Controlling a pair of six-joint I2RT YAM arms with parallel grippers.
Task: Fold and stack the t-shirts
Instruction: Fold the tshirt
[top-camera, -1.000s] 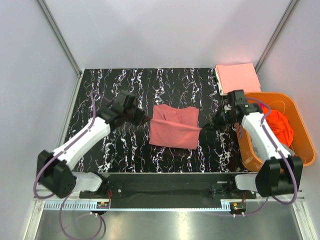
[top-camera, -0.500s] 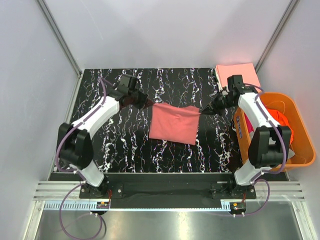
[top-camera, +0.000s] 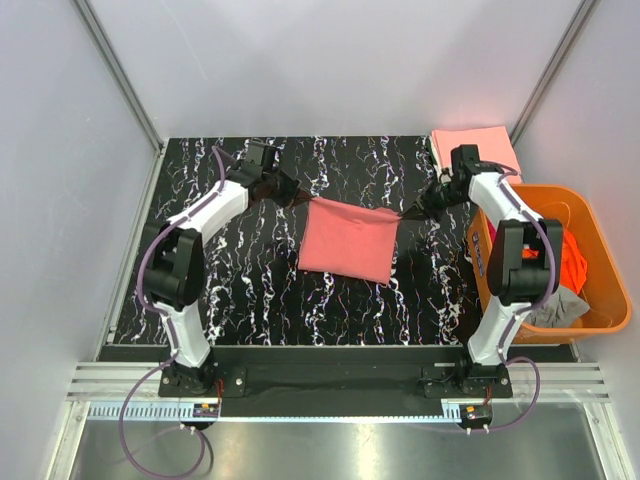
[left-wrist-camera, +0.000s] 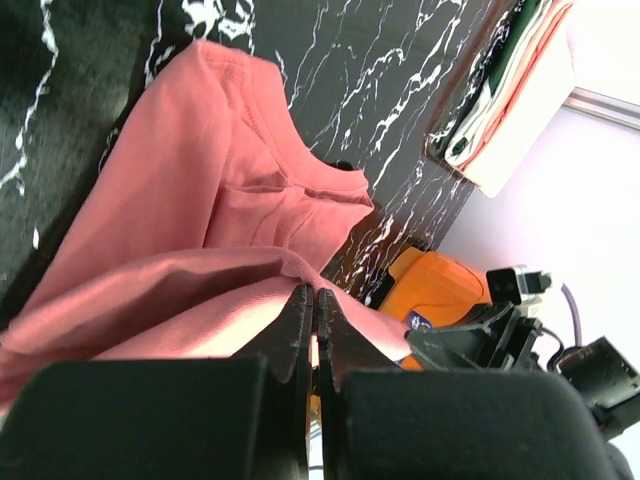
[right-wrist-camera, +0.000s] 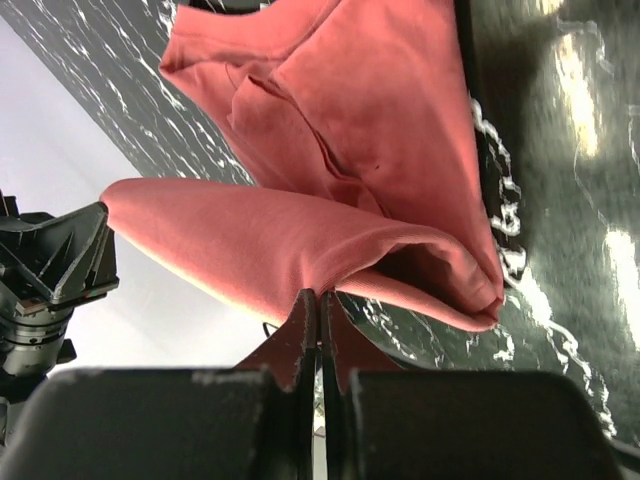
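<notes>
Top external view: salmon-pink t-shirt lying folded mid-table, far edge stretching taut between grippers. Left gripper clamping far-left corner, jaws closed on cloth; right gripper clamping far-right corner likewise. Peach-pink t-shirt sitting folded at far-right table corner, near orange basket.

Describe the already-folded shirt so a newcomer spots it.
Find the black marbled table, far right corner, just beyond the orange basket. The folded shirt lies flat there, a neat pale pink square. The salmon shirt mid-table is darker and pinched between left gripper and right gripper; the clothes in the basket are crumpled.
</notes>
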